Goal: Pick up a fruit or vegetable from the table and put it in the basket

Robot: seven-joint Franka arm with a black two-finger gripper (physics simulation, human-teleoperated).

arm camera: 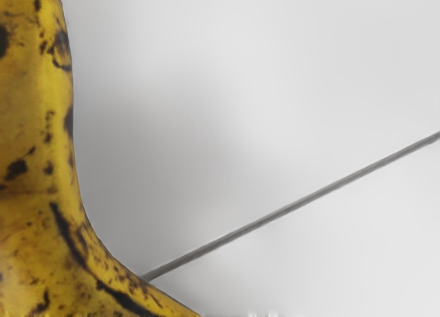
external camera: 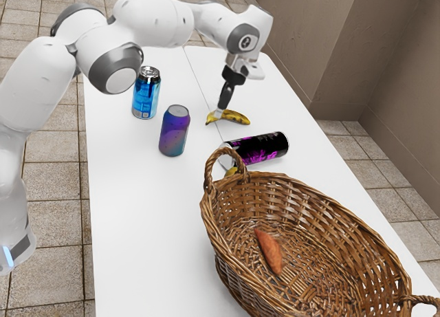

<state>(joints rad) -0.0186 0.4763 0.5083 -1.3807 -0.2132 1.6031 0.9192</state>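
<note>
From here, spotted banana [external camera: 238,117] lies at the gripper's [external camera: 218,113] tip, upper ctr of frame. Can't tell if jaws are open/closed.

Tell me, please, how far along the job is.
A sweet potato already lies in the basket. The hand is down at the banana on the table; I cannot tell whether it has a grip. Lifting the banana and putting it in the basket look left to do.

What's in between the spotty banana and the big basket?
In the exterior view, a black and pink can lies on its side between them. Something yellow peeks out by the basket's handle, too.
</note>
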